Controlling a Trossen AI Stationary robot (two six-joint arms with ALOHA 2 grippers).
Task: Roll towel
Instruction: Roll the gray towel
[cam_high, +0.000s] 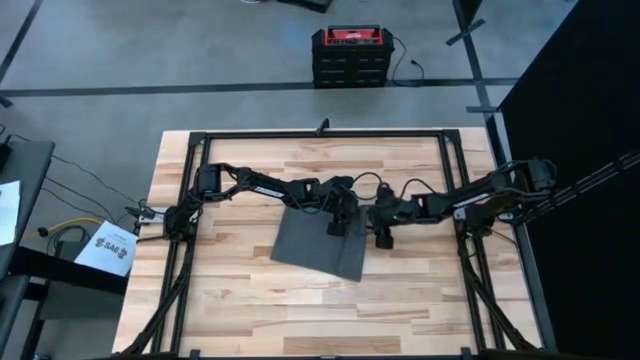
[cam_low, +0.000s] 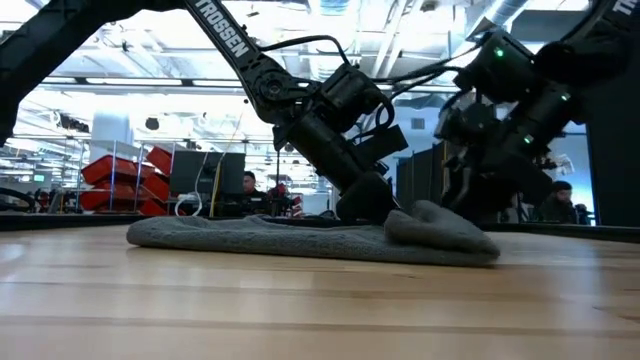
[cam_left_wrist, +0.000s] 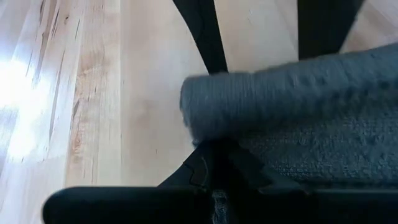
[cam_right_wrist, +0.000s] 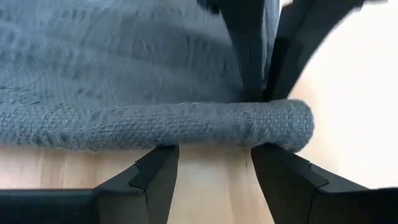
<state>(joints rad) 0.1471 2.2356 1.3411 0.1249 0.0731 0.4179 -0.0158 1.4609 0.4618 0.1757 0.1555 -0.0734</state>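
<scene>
Right gripper (cam_right_wrist: 214, 168) fingers spread open at the towel's (cam_high: 315, 245) rolled edge, left gripper (cam_high: 345, 215) on the same edge, finger state unclear, wooden desk (cam_high: 230, 290).

We looked straight down over whole table (cam_high: 250, 300). Low camera sat at surface level, facing room. Both wrist cameras pressed close on towel (cam_right_wrist: 124, 124) edge; all four shared towel mid-table.
</scene>
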